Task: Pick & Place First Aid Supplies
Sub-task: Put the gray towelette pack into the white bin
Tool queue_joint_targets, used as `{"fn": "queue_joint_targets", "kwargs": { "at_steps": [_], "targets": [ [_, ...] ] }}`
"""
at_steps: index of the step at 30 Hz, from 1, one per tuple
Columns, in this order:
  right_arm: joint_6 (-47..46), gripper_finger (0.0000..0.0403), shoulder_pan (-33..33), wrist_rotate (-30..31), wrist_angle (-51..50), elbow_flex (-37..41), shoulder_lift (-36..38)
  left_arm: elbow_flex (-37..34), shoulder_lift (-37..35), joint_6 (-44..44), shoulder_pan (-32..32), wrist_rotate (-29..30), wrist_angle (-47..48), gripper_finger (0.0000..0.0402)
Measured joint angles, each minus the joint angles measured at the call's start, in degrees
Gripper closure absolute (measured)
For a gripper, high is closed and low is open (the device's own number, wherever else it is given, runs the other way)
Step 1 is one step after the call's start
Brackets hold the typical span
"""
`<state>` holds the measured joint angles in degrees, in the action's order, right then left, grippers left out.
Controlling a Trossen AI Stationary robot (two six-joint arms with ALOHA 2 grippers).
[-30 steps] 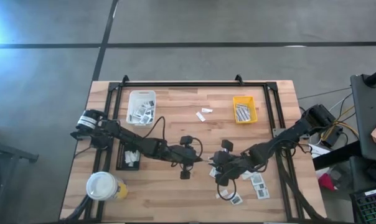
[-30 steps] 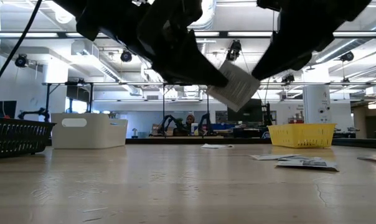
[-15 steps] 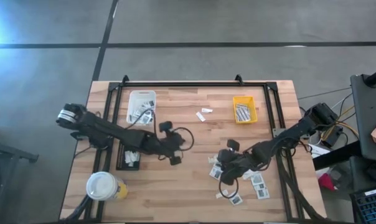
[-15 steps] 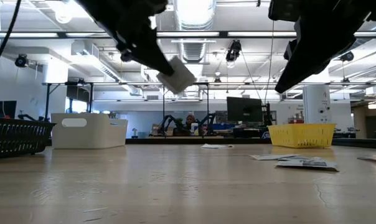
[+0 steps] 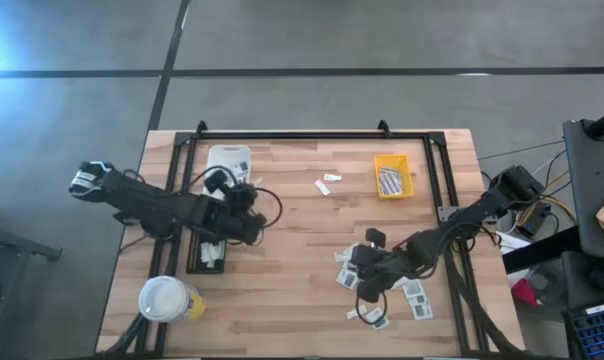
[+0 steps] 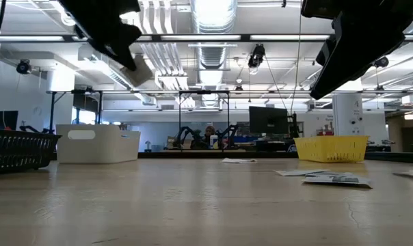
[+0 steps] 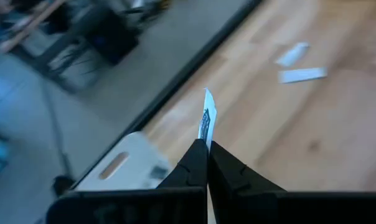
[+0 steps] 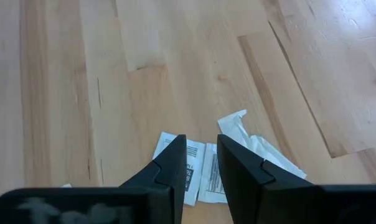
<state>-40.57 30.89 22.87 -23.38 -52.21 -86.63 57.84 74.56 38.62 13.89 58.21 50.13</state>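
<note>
Wood desk (image 5: pixel 302 180) under bright overhead lighting, grey concrete floor around it. My left pincer (image 7: pixel 206 163) is clamped shut on one white packet (image 7: pixel 208 118), pinched by its lower edge so it stands upright between the tips. Change since a second ago: that arm was near the desk's centre, meeting the right arm; it has now swung back to my left side and sits just beside the white tray (image 5: pixel 226 160), with the black tray (image 5: pixel 196 262) below it. Judgement: the handover is done and the drop into the white tray comes next.

My right pincer (image 8: pixel 200 163) has moved away from centre and hangs low over the loose pile of packets (image 5: pixel 414 292) at the desk's front right. Jaws stand partly open, nothing between them; two flat packets (image 8: pixel 202 168) lie directly under the gap, a crumpled one beside. Likely the next pick.

Two stray strips (image 5: pixel 327 182) lie mid-desk, near the yellow tray (image 5: pixel 392 175).
</note>
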Motion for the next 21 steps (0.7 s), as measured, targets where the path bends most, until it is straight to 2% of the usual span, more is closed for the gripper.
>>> {"fn": "queue_joint_targets", "kwargs": {
  "at_steps": [4, 10, 21],
  "targets": [
    [-0.01, 0.0329, 0.0, 0.0, 0.01, 0.0, 0.0, -0.22, 0.2, 8.64, -1.72, 1.67, 6.27, 0.0401],
    [0.01, 0.034, 0.0, 0.0, 0.0, 0.03, 0.0, -4.69, 0.25, 16.28, -5.6, 1.76, 7.49, 0.0401],
    [0.03, 0.0349, 0.0, 0.02, 0.03, 0.19, 0.0, -12.96, 0.28, 27.31, -8.55, -3.92, 6.4, 0.0401]
  ]
}}
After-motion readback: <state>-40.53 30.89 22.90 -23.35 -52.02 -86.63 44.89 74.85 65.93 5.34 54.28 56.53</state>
